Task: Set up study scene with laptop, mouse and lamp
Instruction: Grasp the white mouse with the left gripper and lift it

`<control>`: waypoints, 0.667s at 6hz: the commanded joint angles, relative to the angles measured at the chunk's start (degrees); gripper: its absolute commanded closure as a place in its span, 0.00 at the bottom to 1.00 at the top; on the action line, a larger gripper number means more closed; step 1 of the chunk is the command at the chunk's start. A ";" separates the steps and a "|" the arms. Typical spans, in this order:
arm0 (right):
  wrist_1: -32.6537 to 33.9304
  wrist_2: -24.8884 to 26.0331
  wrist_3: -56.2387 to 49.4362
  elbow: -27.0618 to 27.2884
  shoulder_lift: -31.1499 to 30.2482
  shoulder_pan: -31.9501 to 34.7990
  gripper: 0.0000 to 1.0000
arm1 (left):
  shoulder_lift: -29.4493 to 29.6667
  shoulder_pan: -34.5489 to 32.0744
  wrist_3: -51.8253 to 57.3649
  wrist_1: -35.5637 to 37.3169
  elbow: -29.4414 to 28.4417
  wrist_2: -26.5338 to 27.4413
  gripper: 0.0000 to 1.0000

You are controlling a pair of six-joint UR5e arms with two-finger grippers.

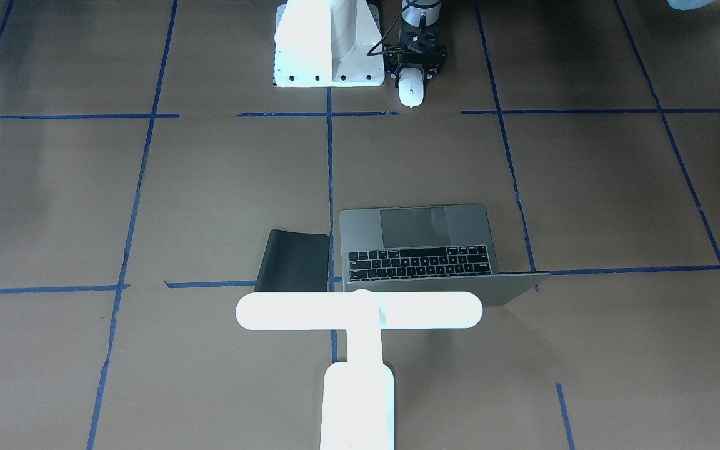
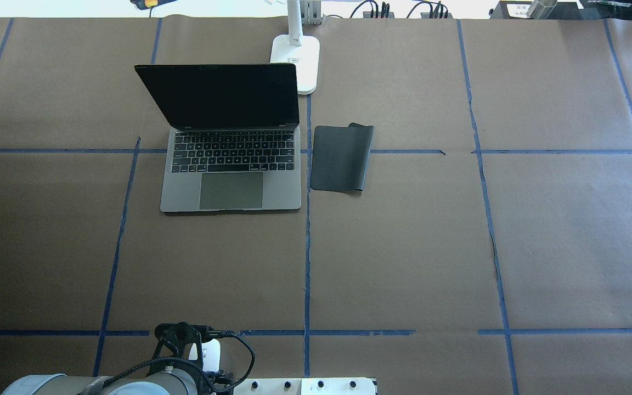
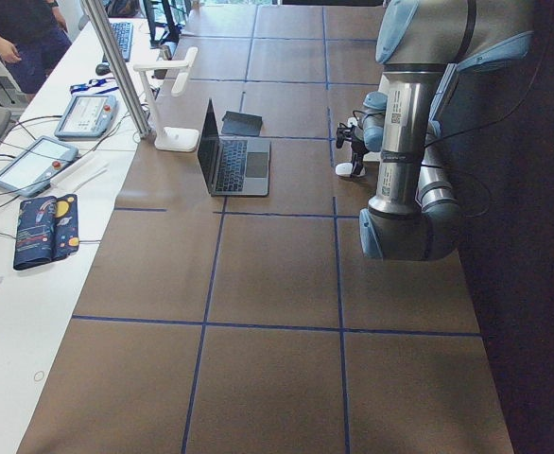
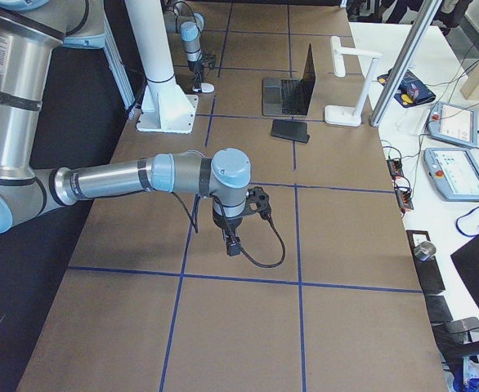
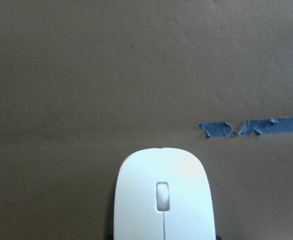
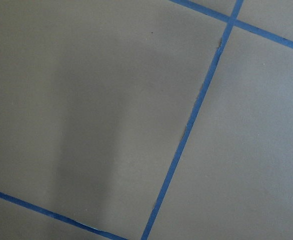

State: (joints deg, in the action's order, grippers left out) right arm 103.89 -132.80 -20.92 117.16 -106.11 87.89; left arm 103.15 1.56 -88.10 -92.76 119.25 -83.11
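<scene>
We find the slim grey metal laptop [image 2: 231, 175] open on the brown paper-covered table [image 2: 431, 247]. The flat black rectangular mat [image 2: 340, 158] lies just to its right. The white T-shaped desk lamp [image 2: 295, 55] stands behind them. The small white oval mouse [image 1: 410, 91] is held in the left gripper, left of the white boxy pedestal [image 1: 325, 44].

A robotics lab: the worktop [image 2: 404, 247] is papered brown and gridded with blue tape [image 2: 307, 247], a jointed industrial arm [image 4: 109, 181] reaches over it, a bolted white pedestal [image 1: 329, 44] stands on it, and teach pendants [image 4: 456, 174] with cables lie on a side bench [image 3: 31, 322].
</scene>
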 commanded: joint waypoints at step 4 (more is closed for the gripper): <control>0.00 0.00 0.00 -0.18 -0.06 0.00 0.00 | 10.63 -14.18 7.07 1.00 -0.49 -8.88 0.92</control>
State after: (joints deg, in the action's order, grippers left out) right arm 103.89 -132.85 -20.92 117.03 -106.15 87.89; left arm 110.52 -8.97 -81.46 -91.81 120.28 -89.21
